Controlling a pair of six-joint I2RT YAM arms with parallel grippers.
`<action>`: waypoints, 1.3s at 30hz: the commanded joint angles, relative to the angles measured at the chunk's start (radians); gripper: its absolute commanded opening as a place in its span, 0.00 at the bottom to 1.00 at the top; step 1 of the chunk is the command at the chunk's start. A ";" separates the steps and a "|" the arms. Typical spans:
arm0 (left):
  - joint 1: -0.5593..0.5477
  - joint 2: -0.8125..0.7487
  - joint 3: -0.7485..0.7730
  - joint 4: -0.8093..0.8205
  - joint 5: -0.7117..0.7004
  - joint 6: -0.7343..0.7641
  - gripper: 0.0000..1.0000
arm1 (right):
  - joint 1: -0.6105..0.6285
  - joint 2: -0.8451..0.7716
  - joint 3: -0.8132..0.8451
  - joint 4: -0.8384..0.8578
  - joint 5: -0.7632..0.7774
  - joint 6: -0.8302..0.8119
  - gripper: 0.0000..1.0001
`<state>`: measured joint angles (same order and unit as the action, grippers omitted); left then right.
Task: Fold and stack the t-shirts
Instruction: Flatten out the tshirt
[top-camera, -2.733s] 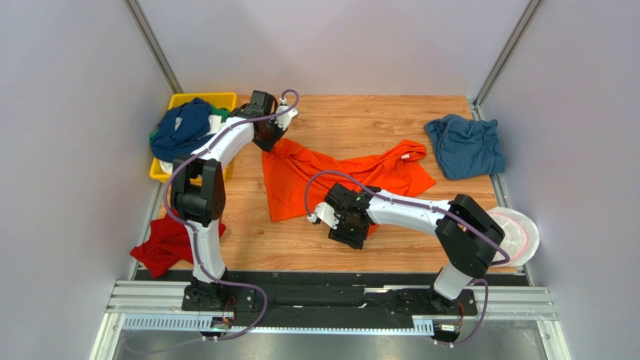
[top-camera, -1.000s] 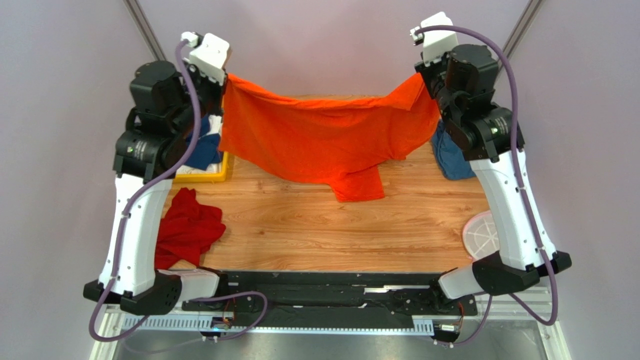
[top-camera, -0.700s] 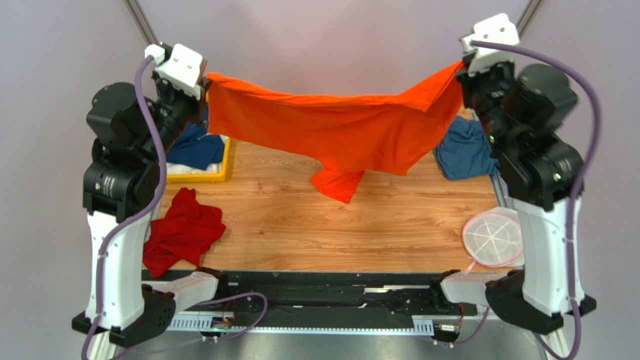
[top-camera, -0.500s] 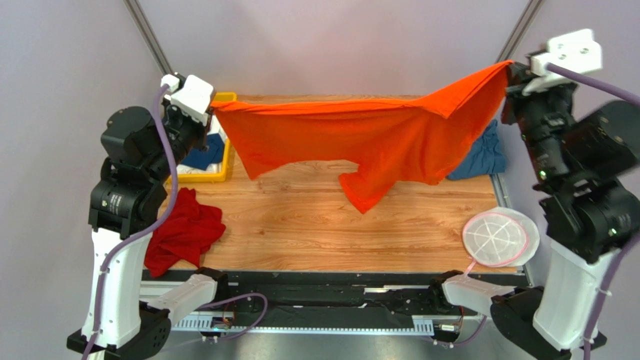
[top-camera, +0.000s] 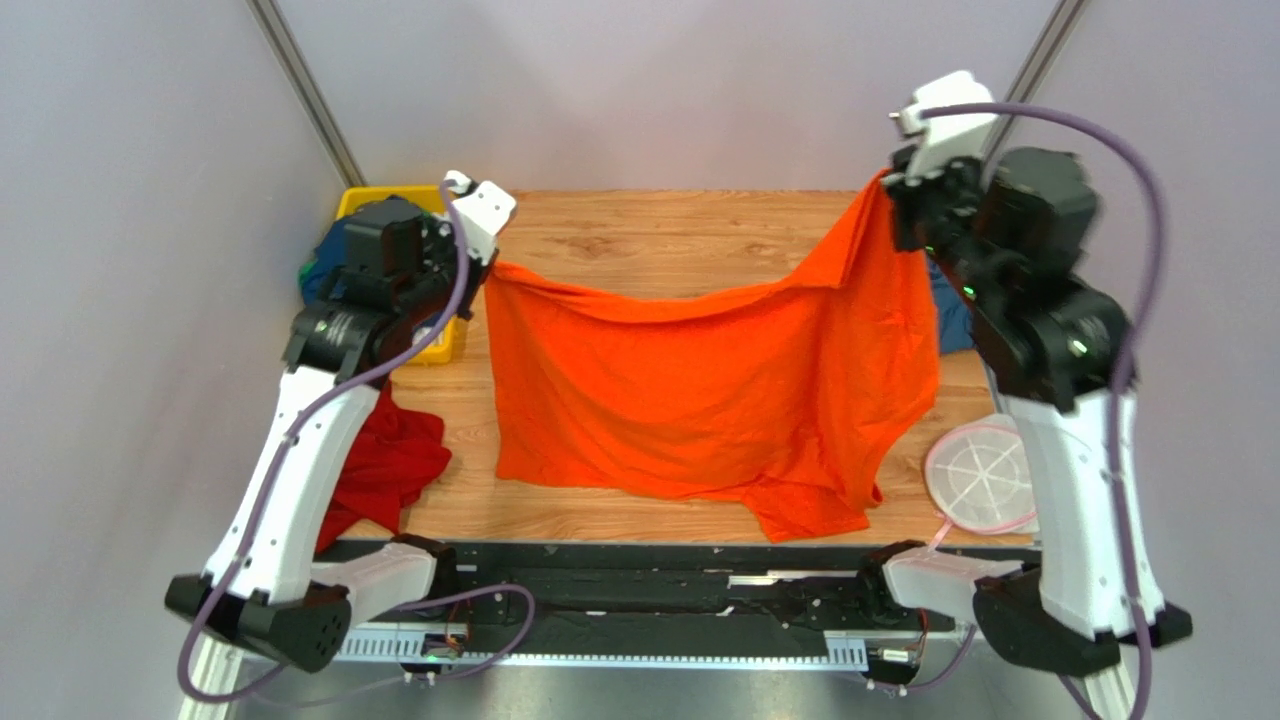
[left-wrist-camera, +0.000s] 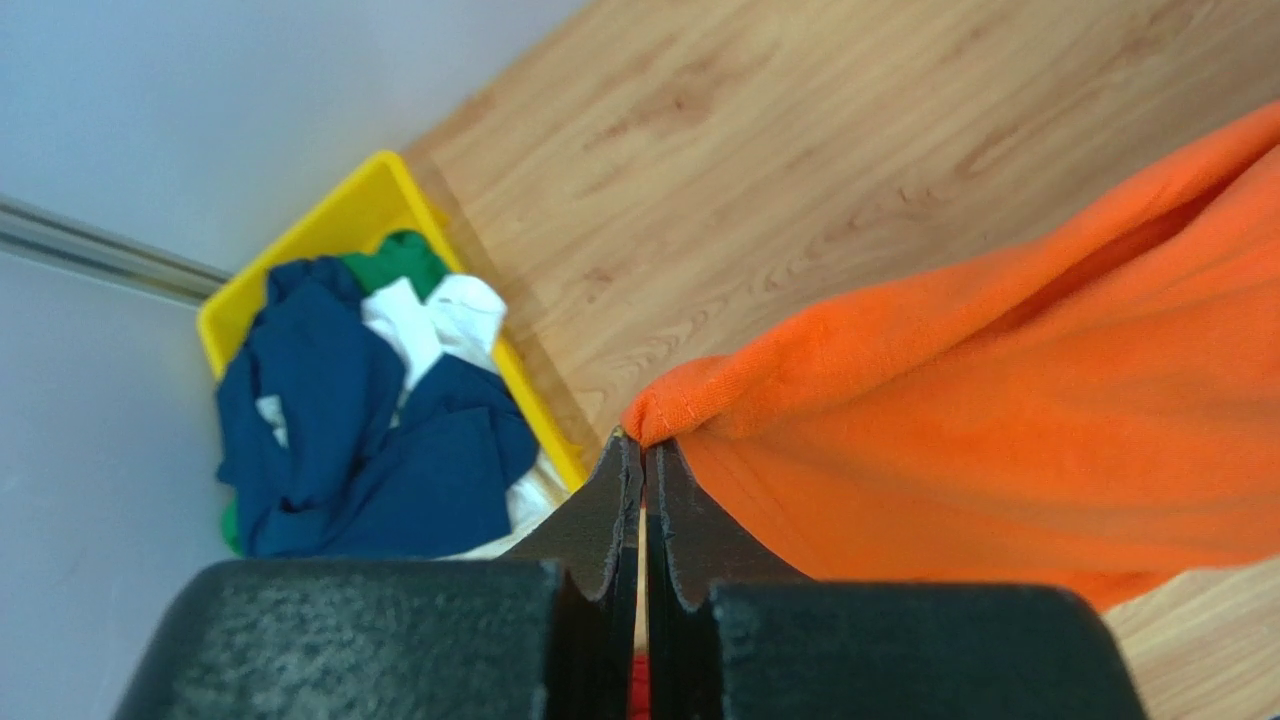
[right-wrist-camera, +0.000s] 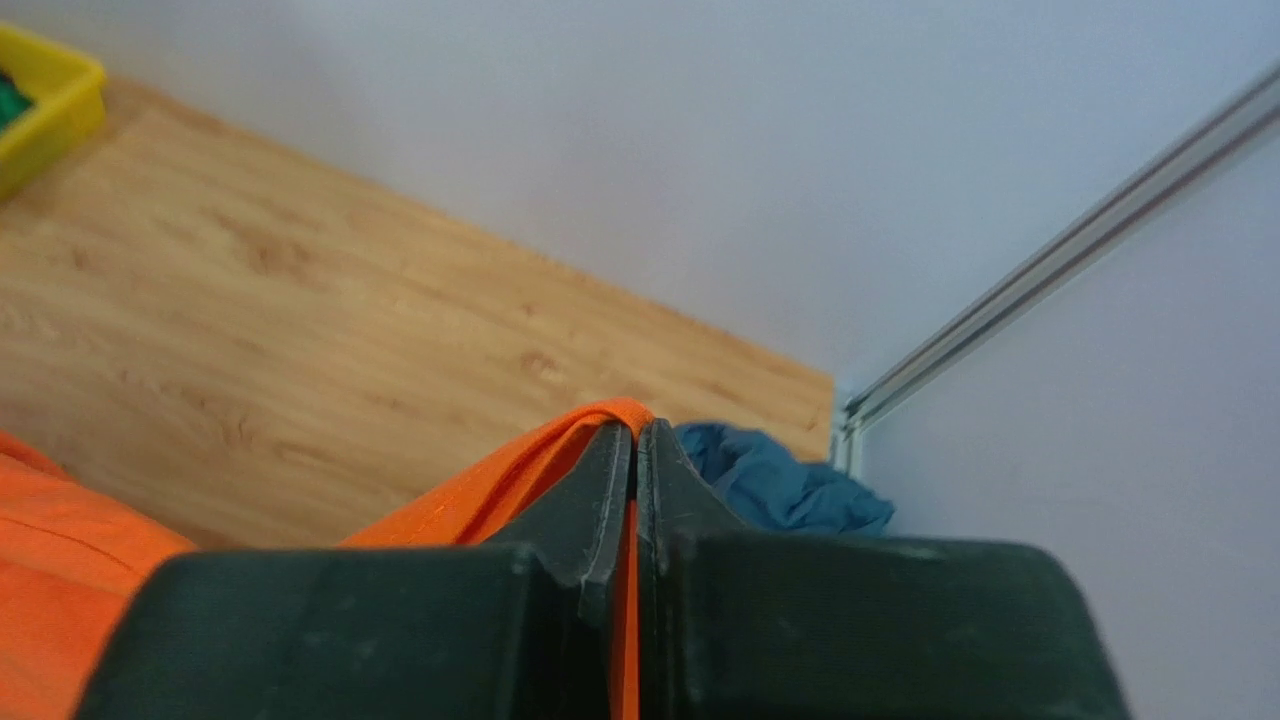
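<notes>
Orange t-shirt (top-camera: 706, 390) hangs spread over the table (top-camera: 676, 225) between your left gripper (top-camera: 487, 267) and right gripper (top-camera: 899, 203), unfolded, while the red t-shirt (top-camera: 394, 458) lies crumpled. Your left wrist view shows that gripper pinching one corner, with a navy t-shirt (left-wrist-camera: 376, 450) heaped in the yellow tray (left-wrist-camera: 301, 240). Your right wrist view shows the other corner pinched and the steel-blue t-shirt (right-wrist-camera: 774, 480) bunched beyond, so nothing is stacked yet.

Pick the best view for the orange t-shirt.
Top external: the whole orange t-shirt shows, spread out between the arms. Left wrist shows only the part near the corner pinched in the left pincer; right wrist only the part near the edge in the right pincer.
</notes>
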<state>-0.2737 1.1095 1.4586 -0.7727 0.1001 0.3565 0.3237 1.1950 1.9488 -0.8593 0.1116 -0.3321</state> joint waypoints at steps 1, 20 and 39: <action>0.001 0.134 -0.070 0.088 0.046 0.055 0.00 | -0.005 0.073 -0.183 0.086 -0.035 0.028 0.00; -0.001 0.986 0.310 0.219 -0.175 0.151 0.00 | -0.006 0.488 -0.307 0.177 -0.046 -0.004 0.00; 0.001 1.010 0.286 0.326 -0.114 0.162 0.65 | -0.005 0.476 -0.369 0.167 -0.024 -0.005 0.00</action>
<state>-0.2733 2.1681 1.7565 -0.4591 -0.0872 0.4831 0.3237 1.6943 1.5814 -0.7349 0.0788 -0.3359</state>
